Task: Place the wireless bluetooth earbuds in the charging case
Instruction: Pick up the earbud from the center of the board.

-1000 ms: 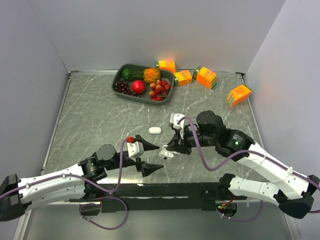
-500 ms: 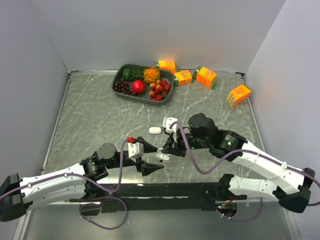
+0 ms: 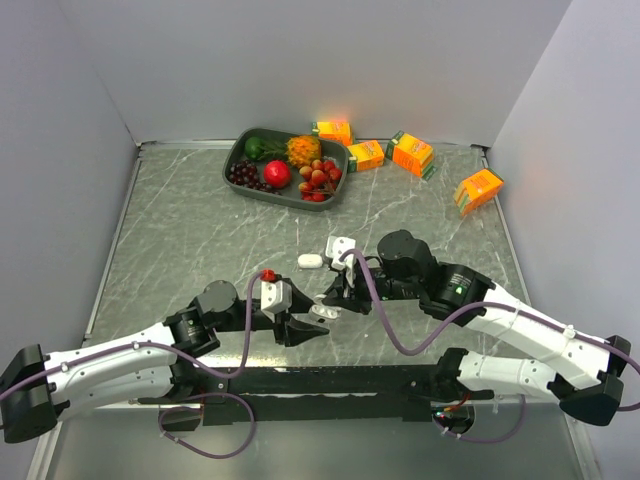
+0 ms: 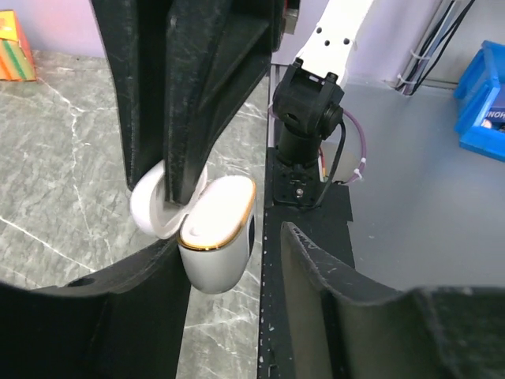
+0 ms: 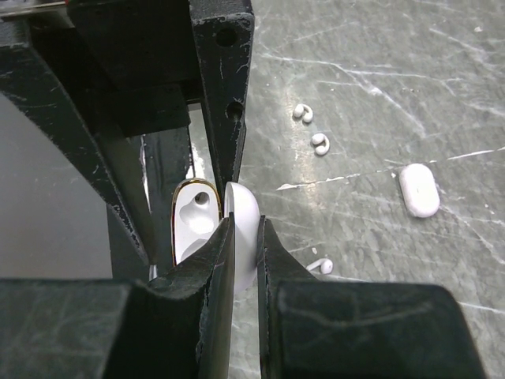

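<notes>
An open white charging case with a gold rim (image 5: pixel 192 223) hangs well above the table, and my right gripper (image 5: pixel 246 237) is shut on its raised lid (image 5: pixel 245 217). Its socket is empty. In the left wrist view the case body (image 4: pixel 218 241) sits between the fingers of my left gripper (image 4: pixel 235 264); it is against the left finger, with a gap to the right finger (image 4: pixel 347 308). From above, the two grippers meet at the case (image 3: pixel 321 311). Two bean-like earbuds (image 5: pixel 304 113) (image 5: pixel 319 144) and one stemmed earbud (image 5: pixel 320 266) lie loose on the marble.
A second, closed white case (image 3: pixel 310 261) (image 5: pixel 419 189) lies on the table beyond the grippers. A dark tray (image 3: pixel 232 160) of fruit and several orange juice cartons (image 3: pixel 411 153) stand along the back. A blue bin (image 4: pixel 483 103) sits off the table's near edge.
My right gripper has carried the open case to the left. My left gripper has shifted slightly around the case body, and its jaws have narrowed.
</notes>
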